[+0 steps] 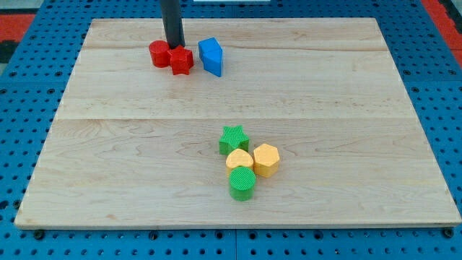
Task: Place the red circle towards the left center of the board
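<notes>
**A:** Tabletop (108,180) entry, reading from the view's left. Far left is lying bare. Red circle (159,54) is sitting near the view's top, left of centre, touching a red star-like block (181,61) on its right side.

**B:** And my tip (174,46)?

**A:** Rod is coming down from the view's top; my tip is resting just behind the seam between the two red blocks, apparently touching both. No hand on this rig, so apart-or-together is not applying.

**B:** Continuing rightward?

**A:** Blue block (211,56), angular, is standing just beside the red star, small gap. Lower, around mid-board toward the view's bottom, a cluster is huddling: green star (234,138), yellow heart-like block (240,159), yellow hexagon (266,159), green cylinder (242,183), all well apart from the reds.

**B:** Handling judgement?

**A:** Circle is looking small, rigid, light, likely sliding easily on smooth wood. Standing on its flat end, it is probably sliding and turning under an off-centre push. I am judging the contact point should be its upper-right flank, between it and the star, driving down-left.
</notes>
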{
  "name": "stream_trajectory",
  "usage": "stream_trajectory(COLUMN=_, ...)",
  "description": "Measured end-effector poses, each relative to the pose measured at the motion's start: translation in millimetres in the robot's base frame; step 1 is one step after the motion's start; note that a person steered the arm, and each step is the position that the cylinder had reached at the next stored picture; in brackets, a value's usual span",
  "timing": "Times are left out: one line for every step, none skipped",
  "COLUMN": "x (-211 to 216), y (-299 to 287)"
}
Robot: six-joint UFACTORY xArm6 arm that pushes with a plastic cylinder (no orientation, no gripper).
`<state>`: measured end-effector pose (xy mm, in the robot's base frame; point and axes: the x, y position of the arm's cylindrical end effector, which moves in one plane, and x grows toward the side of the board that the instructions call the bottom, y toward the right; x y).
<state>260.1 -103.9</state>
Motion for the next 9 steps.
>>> stream_trajectory(x=-34.4, y=28.2)
stream_trajectory(x=-35.9, y=21.6)
stream_trajectory(x=9.9, y=-24.1)
stream_trajectory(x=37.0, y=-22.4)
stream_trajectory(x=44.7, y=-36.0)
stream_trajectory(x=45.0, y=-33.4)
stream_trajectory(x=46.2, y=-33.4)
stream_trajectory(x=73.8, y=-54.2)
stream_trajectory(x=108.0, y=-78.9)
